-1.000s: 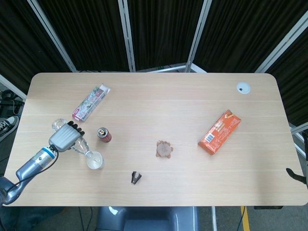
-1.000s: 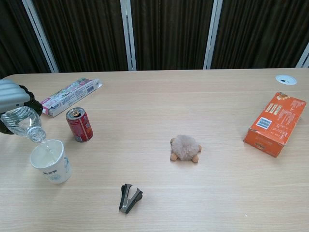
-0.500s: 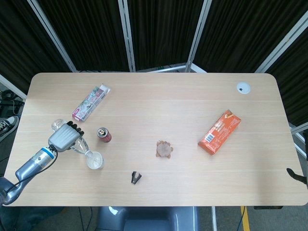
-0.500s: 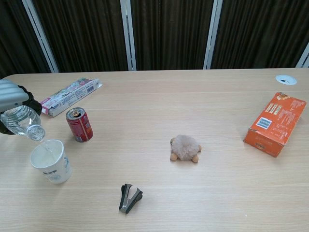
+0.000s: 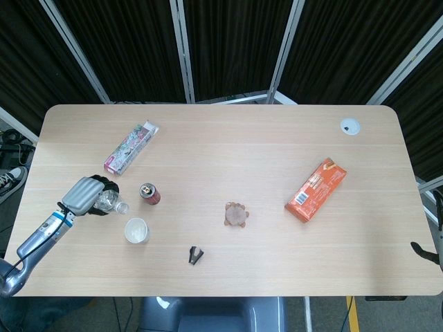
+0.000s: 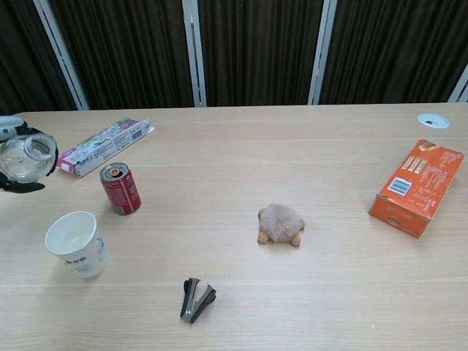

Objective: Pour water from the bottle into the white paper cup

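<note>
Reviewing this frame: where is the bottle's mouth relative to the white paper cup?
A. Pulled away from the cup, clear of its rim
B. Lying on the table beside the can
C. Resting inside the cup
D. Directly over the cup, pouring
A: the left hand holds the bottle up and apart from the white paper cup, with no stream between them.

The left hand (image 5: 84, 195) had a pale grey, ribbed back plate and black fingers (image 5: 109, 185). Its arm (image 5: 33, 238) was a slim metallic silver-grey tube with a bright blue band at the wrist (image 5: 63, 214), beside what looked like a white ring.
</note>
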### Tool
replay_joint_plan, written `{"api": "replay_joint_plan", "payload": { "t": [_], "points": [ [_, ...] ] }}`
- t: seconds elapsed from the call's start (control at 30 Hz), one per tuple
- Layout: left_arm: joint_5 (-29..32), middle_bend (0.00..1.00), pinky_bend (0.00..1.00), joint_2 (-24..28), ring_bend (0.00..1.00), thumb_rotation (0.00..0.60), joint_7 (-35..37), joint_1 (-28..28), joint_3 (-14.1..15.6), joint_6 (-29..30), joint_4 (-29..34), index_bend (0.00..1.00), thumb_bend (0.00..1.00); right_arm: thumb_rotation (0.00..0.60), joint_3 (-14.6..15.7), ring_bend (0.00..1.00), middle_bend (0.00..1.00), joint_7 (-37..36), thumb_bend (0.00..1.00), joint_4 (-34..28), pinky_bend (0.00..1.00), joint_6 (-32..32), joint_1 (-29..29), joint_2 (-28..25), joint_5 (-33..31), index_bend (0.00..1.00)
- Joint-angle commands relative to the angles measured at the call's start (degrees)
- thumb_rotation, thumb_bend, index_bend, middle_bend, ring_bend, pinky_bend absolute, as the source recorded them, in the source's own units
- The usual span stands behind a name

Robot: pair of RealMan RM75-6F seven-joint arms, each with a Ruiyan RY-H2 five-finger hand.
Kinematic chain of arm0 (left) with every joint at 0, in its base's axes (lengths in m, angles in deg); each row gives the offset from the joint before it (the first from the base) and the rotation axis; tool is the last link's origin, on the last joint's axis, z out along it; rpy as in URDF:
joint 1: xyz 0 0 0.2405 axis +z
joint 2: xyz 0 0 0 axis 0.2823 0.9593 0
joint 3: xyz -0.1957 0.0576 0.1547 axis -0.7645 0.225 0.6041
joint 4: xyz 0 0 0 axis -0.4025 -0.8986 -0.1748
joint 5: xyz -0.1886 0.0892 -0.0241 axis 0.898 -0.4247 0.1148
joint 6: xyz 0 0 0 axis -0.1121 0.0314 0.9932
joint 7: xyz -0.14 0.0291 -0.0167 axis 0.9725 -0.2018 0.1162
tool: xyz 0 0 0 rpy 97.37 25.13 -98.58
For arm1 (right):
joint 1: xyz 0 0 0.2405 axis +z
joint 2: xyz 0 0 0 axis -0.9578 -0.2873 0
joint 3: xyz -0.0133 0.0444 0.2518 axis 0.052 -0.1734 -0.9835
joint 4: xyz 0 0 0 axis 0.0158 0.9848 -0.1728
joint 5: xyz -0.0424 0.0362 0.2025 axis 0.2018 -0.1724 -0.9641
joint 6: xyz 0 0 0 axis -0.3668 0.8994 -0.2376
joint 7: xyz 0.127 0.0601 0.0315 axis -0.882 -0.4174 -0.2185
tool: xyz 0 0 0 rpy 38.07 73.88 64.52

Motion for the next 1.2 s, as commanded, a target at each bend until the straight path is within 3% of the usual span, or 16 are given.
{"api": "replay_joint_plan", "payload": {
  "t": [0.03, 0.2, 0.5, 1.0, 1.2],
  "points": [
    [5.0, 0.54, 0.39, -0.9, 0.39, 0.6, 13.8, 1.2, -3.6, -0.4, 1.1, 0.63, 0.31, 0.6, 0.0, 0.0, 0.0, 0.1, 0.0, 0.0, 0.0, 0.0, 0.0, 0.0, 0.0, 0.0],
    [9.0, 0.54, 0.39, -3.4, 0.39, 0.6, 23.3, 1.4, -7.2, -1.7, 2.0, 0.63, 0.31, 0.6, 0.1, 0.0, 0.0, 0.4, 0.0, -0.2, 0.0, -0.1, 0.1, 0.1, 0.0, 0.0],
    [12.6, 0.54, 0.39, -8.7, 0.39, 0.6, 28.0, 1.5, -10.8, -3.6, 1.3, 0.63, 0.3, 0.6, 0.1, 0.0, 0.0, 0.6, 0.0, 0.1, 0.0, -0.4, 0.2, 0.3, -0.3, 0.0],
    [14.3, 0.54, 0.39, -15.1, 0.39, 0.6, 31.8, 1.3, -12.8, -6.8, -4.8, 0.63, 0.28, 0.6, -0.1, 0.0, 0.0, 0.4, 0.0, 0.6, 0.0, -1.4, 0.5, 0.4, -1.3, 0.0],
    [13.1, 0.54, 0.39, -16.5, 0.39, 0.6, 32.2, 1.2, -12.1, -7.5, -7.2, 0.61, 0.13, 0.6, 0.0, 0.0, 0.0, 1.1, 0.0, 0.6, 0.0, -1.5, 0.7, 0.6, -1.3, 0.0]
  ]
}}
